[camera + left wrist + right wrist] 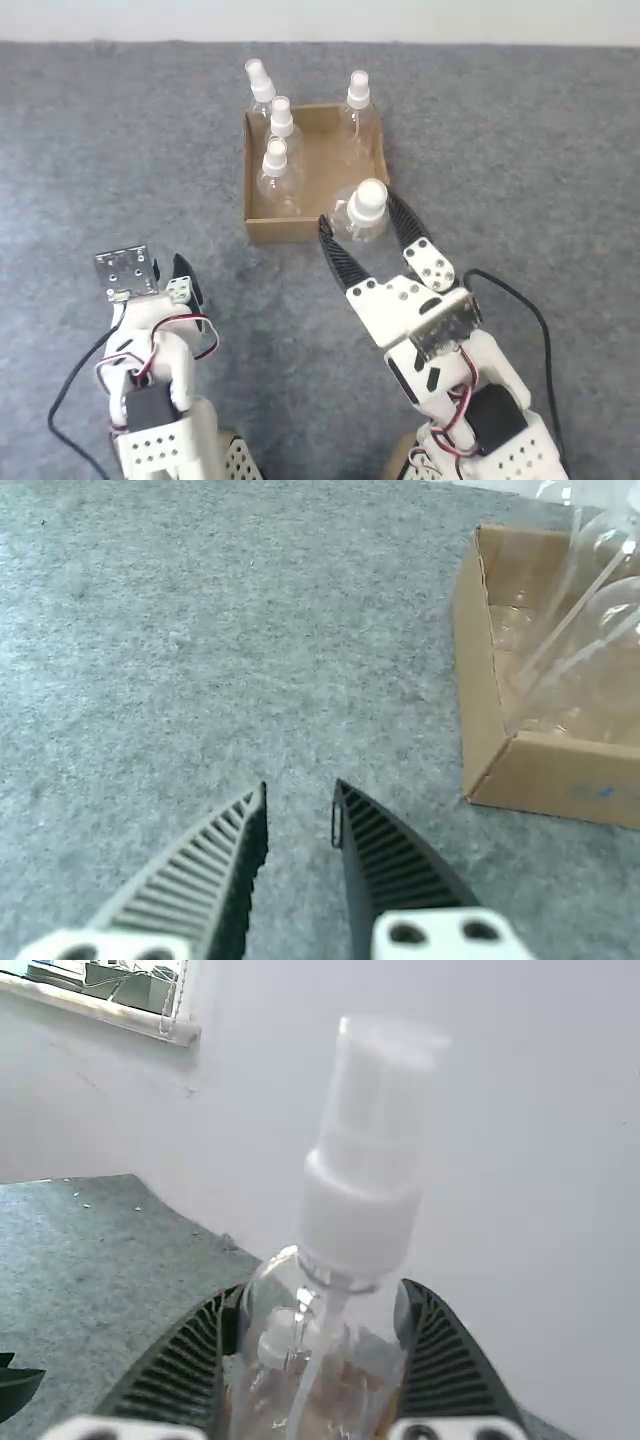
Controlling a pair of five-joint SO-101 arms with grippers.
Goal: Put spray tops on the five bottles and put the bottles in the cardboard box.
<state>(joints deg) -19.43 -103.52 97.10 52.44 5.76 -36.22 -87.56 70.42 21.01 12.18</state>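
Left claw point(300, 788) parted, right claw point(356, 208) gripping

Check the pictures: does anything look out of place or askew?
One spray bottle sits over the front right corner of the cardboard box, held in the right gripper and not yet down inside. The other four bottles appear to stand upright in the box.

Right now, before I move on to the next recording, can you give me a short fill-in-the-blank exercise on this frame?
1. All ___ bottles wear a white spray top.
2. The right end effector has its fingers on either side of a ___ at the cardboard box's near corner.
3. The left end effector is ___, with nothing between its fingers.
Missing words: five; bottle; open.
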